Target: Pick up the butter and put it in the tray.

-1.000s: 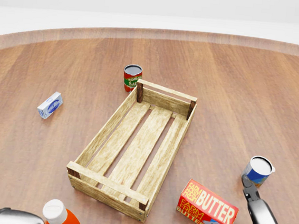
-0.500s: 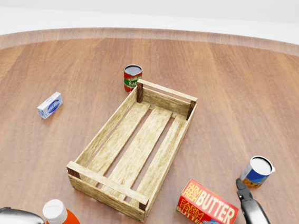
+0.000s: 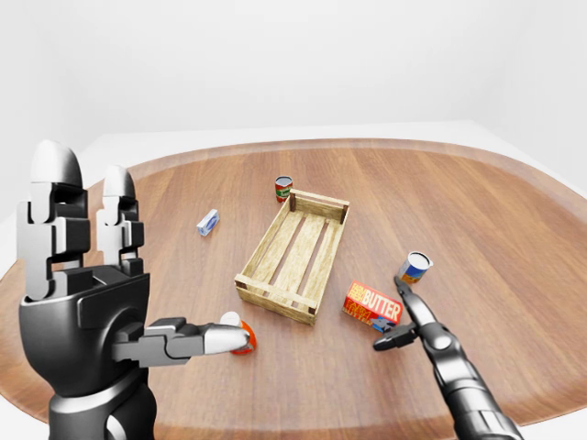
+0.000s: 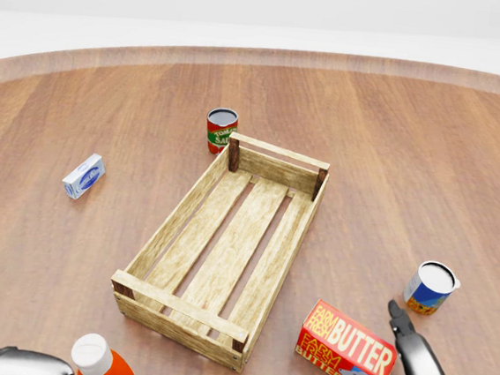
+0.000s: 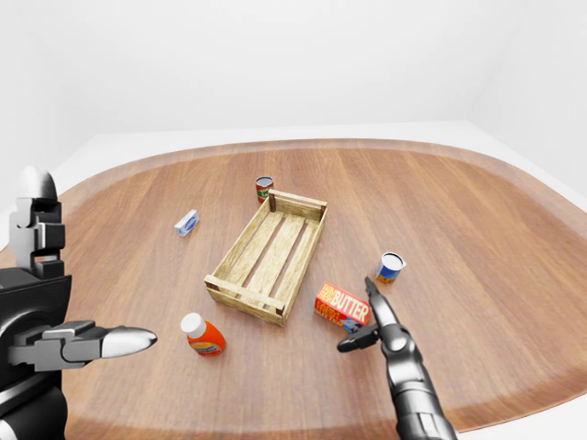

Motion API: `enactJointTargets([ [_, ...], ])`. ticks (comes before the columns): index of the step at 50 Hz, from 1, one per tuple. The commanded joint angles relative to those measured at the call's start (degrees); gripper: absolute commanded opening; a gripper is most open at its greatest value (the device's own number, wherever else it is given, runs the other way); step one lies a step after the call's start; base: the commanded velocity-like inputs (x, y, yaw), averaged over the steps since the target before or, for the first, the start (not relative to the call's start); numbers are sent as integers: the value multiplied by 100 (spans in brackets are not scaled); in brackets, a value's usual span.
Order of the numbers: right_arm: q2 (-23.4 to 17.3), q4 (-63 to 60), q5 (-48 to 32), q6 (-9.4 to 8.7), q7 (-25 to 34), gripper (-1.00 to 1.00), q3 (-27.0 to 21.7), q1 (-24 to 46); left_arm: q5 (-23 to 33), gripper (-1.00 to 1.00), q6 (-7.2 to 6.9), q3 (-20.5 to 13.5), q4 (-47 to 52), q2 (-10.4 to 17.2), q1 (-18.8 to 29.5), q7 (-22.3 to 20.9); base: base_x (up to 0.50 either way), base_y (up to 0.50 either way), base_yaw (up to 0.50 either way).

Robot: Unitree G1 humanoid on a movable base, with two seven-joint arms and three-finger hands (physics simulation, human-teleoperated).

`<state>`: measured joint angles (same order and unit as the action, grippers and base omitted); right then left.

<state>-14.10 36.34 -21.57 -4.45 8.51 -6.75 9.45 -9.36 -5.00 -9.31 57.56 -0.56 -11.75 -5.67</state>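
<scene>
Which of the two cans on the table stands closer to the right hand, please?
The blue can, right of the butter, beside the right hand; the red can stands beyond the tray's far end.

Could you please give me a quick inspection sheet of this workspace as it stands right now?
Surface: round wooden table, things spread apart.
Job's things: butter box lies flat beside the wooden crate tray, which holds nothing.
Clutter: red-labelled can; blue-and-white can; small blue-white carton; orange bottle with white cap.
Grippers: right hand open, at the butter; left hand open, raised, empty.
Cables: nothing seen.
Surroundings: plain white room.
</scene>
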Motion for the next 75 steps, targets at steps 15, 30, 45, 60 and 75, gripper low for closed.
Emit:
enactJointTargets([
  [15,-31,1278,-119,270,-284,100,179,664,106,100,0,81,-732,15,323,205,0,0,0],
  [30,-72,2113,-23,719,-420,100,213,943,78,100,0,47,-759,23,346,208,0,0,0],
  [45,-73,2698,64,945,-526,-84,315,1150,99,100,0,62,-766,25,341,211,0,0,0],
  [60,-67,2572,58,945,-525,-100,317,1061,86,100,0,57,-749,22,340,212,0,0,0],
  [75,-44,1132,47,410,-221,-100,192,509,71,100,0,49,-735,20,336,208,0,0,0],
])
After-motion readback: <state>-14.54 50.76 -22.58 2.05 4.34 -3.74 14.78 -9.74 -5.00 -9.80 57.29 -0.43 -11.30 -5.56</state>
